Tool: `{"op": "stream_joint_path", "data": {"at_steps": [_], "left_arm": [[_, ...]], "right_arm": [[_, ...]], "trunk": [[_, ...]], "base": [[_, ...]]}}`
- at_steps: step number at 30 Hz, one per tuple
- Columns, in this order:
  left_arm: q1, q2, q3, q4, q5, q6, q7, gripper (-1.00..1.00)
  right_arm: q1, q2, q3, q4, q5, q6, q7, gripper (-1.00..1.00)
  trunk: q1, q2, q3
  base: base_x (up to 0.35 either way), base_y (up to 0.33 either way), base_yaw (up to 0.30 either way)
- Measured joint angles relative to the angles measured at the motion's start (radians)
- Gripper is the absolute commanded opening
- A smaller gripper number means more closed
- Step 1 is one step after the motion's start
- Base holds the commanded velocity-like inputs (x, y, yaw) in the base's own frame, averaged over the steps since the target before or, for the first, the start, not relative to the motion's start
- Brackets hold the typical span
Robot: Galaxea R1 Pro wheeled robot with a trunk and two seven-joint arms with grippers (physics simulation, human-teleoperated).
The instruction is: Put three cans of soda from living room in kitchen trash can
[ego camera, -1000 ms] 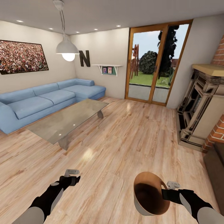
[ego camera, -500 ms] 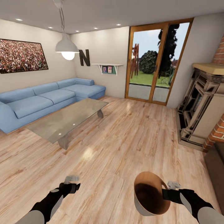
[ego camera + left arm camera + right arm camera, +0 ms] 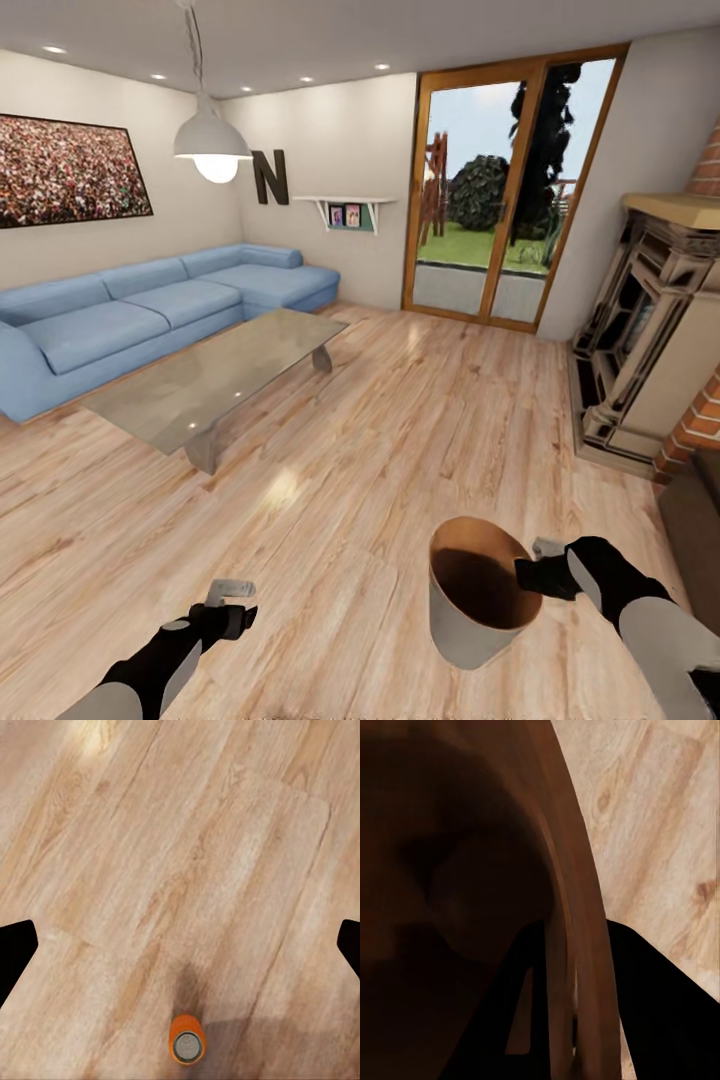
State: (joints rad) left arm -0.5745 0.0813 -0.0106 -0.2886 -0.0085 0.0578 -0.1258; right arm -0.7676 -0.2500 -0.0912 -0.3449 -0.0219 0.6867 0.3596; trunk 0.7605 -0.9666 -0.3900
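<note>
sofa (image 3: 130, 325) left, table (image 3: 215, 385) before it

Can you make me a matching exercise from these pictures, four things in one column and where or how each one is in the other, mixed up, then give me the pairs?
Things:
1. trash can
2. orange soda can
3. left gripper
4. glass coffee table

Places or states:
A. standing upright on the wood floor
B. open, holding nothing
C. in front of the blue sofa
D. gripped at its rim by the right gripper, tilted, copper-brown inside showing

Pairs: 1-D, 2-A, 3-B, 4-C
</note>
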Motion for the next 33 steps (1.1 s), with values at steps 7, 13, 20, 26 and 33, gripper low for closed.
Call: {"op": "stream_joint_path", "data": {"at_steps": [7,13,20,26,33], "left_arm": [[0.001,-0.001,0.0,0.002,-0.003,-0.183,0.005,1.0],[0.001,-0.006,-0.004,0.028,-0.003,-0.242,0.007,1.0],[0.001,-0.021,-0.014,0.12,-0.002,-0.394,0.01,1.0],[0.001,-0.023,-0.015,0.129,-0.001,-0.414,0.012,1.0],[0.002,-0.023,-0.015,0.13,-0.001,-0.419,0.011,1.0]], "right_arm": [[-0.081,0.006,0.005,-0.003,0.01,0.086,0.001,-1.0],[-0.086,0.006,0.004,-0.003,0.001,0.092,0.002,-1.0],[-0.088,0.01,0.006,-0.003,0.0,0.103,0.003,-1.0],[-0.088,0.012,0.007,-0.003,-0.001,0.104,0.003,-1.0],[-0.088,0.012,0.009,-0.003,0.0,0.104,0.003,-1.0]], "trunk": [[0.027,-0.049,-0.032],[0.05,-0.091,-0.06],[0.077,-0.14,-0.091],[0.1,-0.182,-0.116],[0.127,-0.231,-0.146]], "base": [[0.0,0.0,0.0],[0.0,0.0,0.0],[0.0,0.0,0.0],[0.0,0.0,0.0],[0.0,0.0,0.0]]}}
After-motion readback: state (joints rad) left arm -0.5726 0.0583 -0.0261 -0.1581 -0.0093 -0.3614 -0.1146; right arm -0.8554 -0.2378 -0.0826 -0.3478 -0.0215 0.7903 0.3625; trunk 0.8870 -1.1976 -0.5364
